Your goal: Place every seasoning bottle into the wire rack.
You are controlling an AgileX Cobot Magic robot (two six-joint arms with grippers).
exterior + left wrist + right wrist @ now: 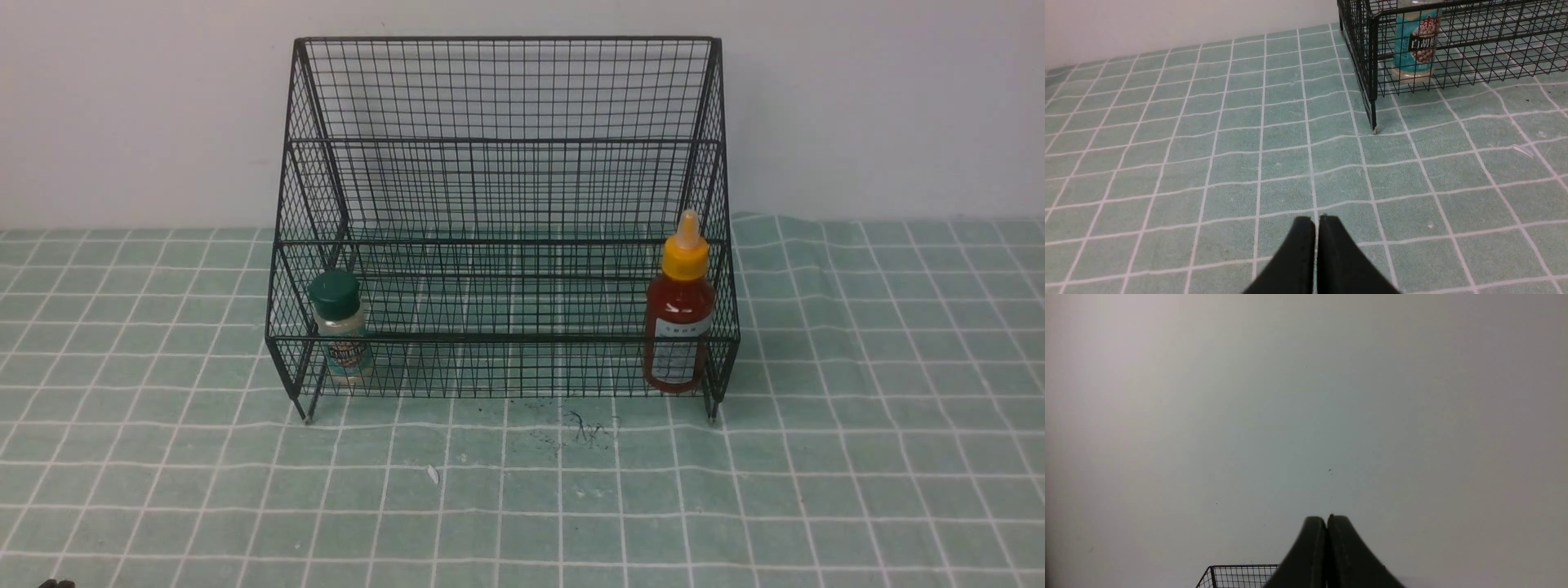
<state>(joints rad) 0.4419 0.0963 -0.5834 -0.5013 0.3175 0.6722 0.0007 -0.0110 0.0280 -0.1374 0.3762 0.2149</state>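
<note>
The black wire rack (506, 139) stands at the back of the table against the wall. The small clear shaker jar (341, 327) with dark green cap and teal label stands upright inside its lowest tier at the left end; it also shows in the left wrist view (1416, 45). The red-brown squeeze bottle (679, 314) with yellow nozzle cap stands upright inside the same tier at the right end. My left gripper (1316, 220) is shut and empty, low over the cloth well short of the rack's left front leg (1374, 122). My right gripper (1327, 518) is shut and empty, facing the wall above the rack's top edge (1237, 571).
A green cloth with a white grid (522, 490) covers the table. A dark smudge (584, 429) marks it in front of the rack. A plain pale wall (122, 106) stands right behind the rack. Only a tip of my left arm shows in the front view, at the bottom left edge.
</note>
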